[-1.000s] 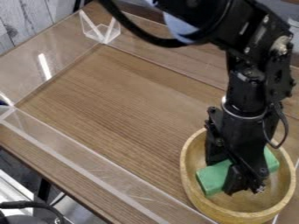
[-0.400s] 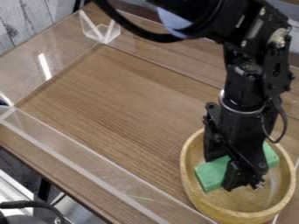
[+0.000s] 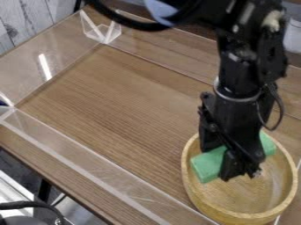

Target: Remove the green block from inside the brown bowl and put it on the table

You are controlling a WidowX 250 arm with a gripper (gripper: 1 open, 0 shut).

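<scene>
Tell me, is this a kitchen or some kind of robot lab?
Most likely a robot test bench, not a kitchen. A black robot arm's gripper is shut on a bright-green flat block over a round tan wooden bowl, and low clear acrylic walls fence the brown wood-grain tabletop.

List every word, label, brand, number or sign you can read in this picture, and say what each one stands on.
None: no readable text anywhere in the view.
Green block: plain, no marking.
Brown bowl: bare wood grain only.
Gripper and black arm: no label or brand legible; the surfaces are dark and blurred.
Table and its clear walls: no sign or number.
</scene>
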